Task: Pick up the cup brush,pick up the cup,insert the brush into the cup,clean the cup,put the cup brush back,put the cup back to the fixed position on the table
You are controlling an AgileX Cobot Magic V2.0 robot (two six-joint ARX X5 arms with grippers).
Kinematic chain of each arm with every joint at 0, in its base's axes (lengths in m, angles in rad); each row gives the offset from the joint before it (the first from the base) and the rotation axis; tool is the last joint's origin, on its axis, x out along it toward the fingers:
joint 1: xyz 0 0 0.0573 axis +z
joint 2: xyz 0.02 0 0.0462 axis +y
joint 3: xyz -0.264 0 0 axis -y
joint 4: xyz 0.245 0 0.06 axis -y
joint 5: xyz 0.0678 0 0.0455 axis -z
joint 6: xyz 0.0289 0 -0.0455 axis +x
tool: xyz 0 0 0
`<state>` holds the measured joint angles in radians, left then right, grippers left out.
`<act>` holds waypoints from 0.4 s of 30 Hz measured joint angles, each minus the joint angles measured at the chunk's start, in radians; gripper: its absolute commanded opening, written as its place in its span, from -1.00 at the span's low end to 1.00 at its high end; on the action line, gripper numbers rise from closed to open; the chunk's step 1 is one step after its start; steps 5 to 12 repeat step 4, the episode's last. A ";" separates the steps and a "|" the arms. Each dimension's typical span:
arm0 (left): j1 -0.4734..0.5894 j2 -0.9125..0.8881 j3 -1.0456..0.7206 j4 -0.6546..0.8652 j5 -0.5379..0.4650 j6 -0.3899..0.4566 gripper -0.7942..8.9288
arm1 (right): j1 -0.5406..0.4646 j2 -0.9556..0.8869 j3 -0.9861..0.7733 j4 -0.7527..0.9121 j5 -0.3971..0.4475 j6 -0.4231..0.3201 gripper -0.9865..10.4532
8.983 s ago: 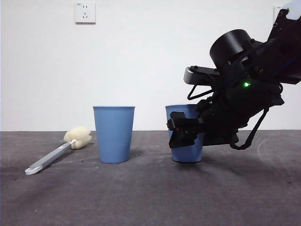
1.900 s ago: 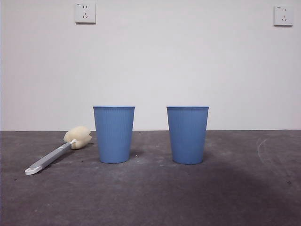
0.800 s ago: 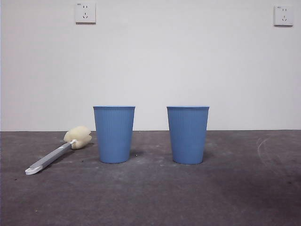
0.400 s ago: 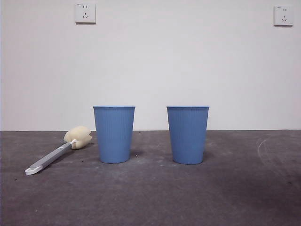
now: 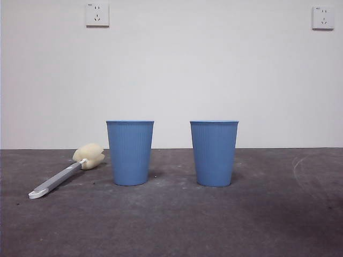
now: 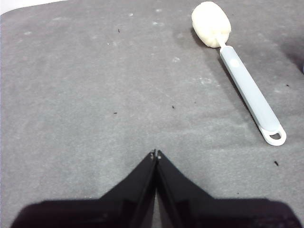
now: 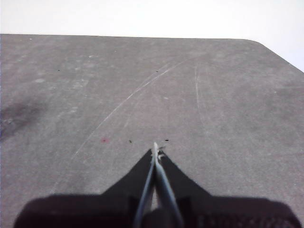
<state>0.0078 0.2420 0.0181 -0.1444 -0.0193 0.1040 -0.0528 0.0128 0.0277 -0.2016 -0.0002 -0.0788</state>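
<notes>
The cup brush (image 5: pixel 63 174) lies flat on the table (image 5: pixel 171 225) at the left, its cream sponge head toward the back and its white looped tip toward the front. It also lies in the left wrist view, cup brush (image 6: pixel 242 78), apart from my left gripper (image 6: pixel 156 154), which is shut and empty over bare table. Two blue ribbed cups stand upright side by side: one cup (image 5: pixel 214 153) at right of centre, the other cup (image 5: pixel 129 152) beside the brush. My right gripper (image 7: pixel 155 149) is shut and empty above scratched table (image 7: pixel 142 95). Neither arm shows in the front view.
A white wall with two sockets (image 5: pixel 97 14) rises behind the table. The table's far edge and a rounded corner (image 7: pixel 259 43) show in the right wrist view.
The dark arm that was holding the right cup 9.3 s ago has let it go and left the front view. Over the last second nothing has moved.
</notes>
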 measured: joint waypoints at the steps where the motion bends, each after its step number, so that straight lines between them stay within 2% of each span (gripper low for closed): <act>1: 0.000 0.000 0.000 0.000 0.000 0.000 -0.84 | 0.000 0.000 0.000 0.000 0.000 0.000 -0.83; 12: 0.000 0.000 0.000 0.000 0.000 0.000 -0.84 | 0.000 0.000 0.000 0.000 0.000 0.000 -0.83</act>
